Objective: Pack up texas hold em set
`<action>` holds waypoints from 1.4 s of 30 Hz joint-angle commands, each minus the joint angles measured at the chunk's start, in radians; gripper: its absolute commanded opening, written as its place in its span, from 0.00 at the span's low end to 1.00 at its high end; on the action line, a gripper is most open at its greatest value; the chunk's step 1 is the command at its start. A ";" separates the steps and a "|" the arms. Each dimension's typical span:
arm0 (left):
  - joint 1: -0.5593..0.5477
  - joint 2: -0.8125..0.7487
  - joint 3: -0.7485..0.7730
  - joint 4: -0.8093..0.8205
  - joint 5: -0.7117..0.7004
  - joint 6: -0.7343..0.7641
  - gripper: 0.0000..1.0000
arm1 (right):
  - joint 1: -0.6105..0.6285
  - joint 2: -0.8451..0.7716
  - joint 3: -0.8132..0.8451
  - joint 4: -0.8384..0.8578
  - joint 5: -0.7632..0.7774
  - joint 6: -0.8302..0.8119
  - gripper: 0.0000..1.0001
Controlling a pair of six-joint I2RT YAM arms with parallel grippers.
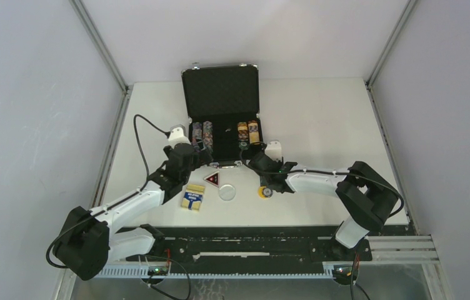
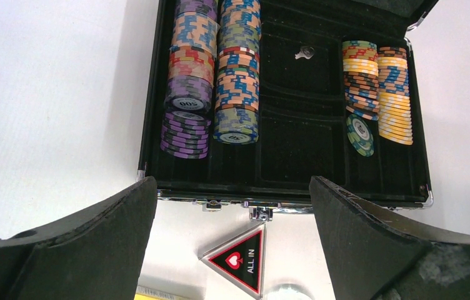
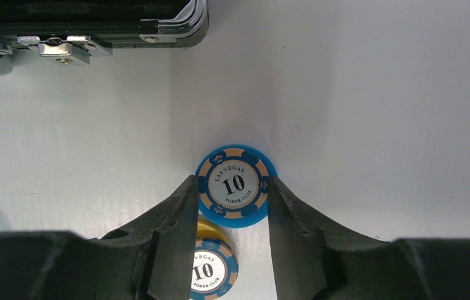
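Left arm (image 1: 129, 203) and right arm (image 1: 314, 181): white link shells w/ black joint housings and black blocks at the base end. Black cable (image 1: 140, 140) loops off the left wrist; each wrist carries a white cam. module (image 1: 177, 133). Left gripper (image 2: 232, 250) and right gripper (image 3: 232, 244): matte black, wedge-shaped fingers (image 2: 95, 250) w/ rough inner faces; one left-gripper finger has a grey scuffed patch.

A blue "10" chip (image 3: 235, 185) is gripped at both edges by the right fingers (image 3: 173, 215). Below it, a second "10" chip (image 3: 210, 273) partly covers a yellow disc (image 3: 209, 226). A briefcase corner (image 3: 176, 22) is seen upper left on the desk (image 3: 376, 94).
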 commanded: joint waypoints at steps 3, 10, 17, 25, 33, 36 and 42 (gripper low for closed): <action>0.004 -0.006 0.030 0.007 0.011 -0.005 0.96 | 0.012 -0.061 0.017 -0.009 0.039 0.013 0.48; 0.004 -0.007 0.032 0.007 0.020 -0.006 0.96 | 0.012 -0.083 0.006 0.000 0.039 0.012 0.48; 0.004 0.003 0.050 -0.004 0.039 0.010 0.97 | 0.018 -0.102 -0.018 0.033 0.030 -0.008 0.48; 0.004 0.055 0.108 -0.023 0.169 0.017 0.96 | 0.026 -0.116 -0.027 0.053 0.008 -0.050 0.48; 0.003 0.121 0.224 -0.122 0.365 -0.002 0.94 | 0.033 -0.147 -0.050 0.071 0.000 -0.075 0.48; 0.004 0.136 0.277 -0.168 0.461 0.003 0.93 | 0.043 -0.172 -0.071 0.082 0.002 -0.085 0.48; 0.006 0.174 0.344 -0.197 0.601 -0.008 0.90 | 0.062 -0.226 -0.112 0.107 0.010 -0.102 0.48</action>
